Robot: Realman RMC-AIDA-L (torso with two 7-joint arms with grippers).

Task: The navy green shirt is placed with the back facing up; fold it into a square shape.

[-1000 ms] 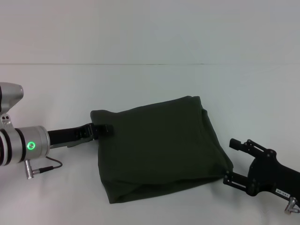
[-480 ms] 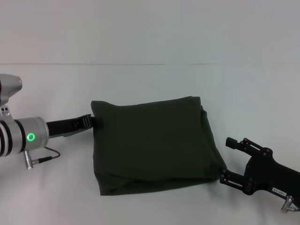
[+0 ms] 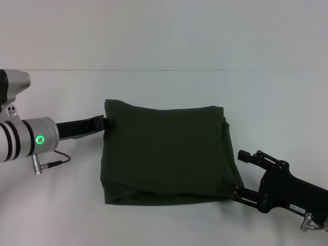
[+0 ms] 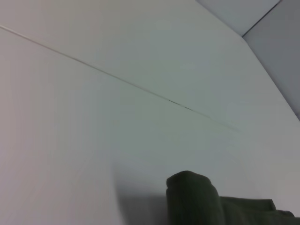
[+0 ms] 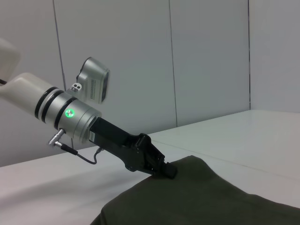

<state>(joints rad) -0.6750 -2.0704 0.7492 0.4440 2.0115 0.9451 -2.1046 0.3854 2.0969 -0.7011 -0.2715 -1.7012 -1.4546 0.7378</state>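
Shirt (image 3: 166, 154) lies folded into a rough square on the table (image 3: 164, 87). Left gripper (image 3: 106, 123) pinches its ten-o'clock corner, jaws closed on fabric. Right gripper (image 3: 239, 173) sits at four o'clock, jaws spread, touching the edge.

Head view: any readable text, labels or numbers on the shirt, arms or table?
No text can be read.
Right claw: small white label on its body, too small to read.
Left arm: only a green indicator ring, no text.
Navy green shirt: plain, no print.
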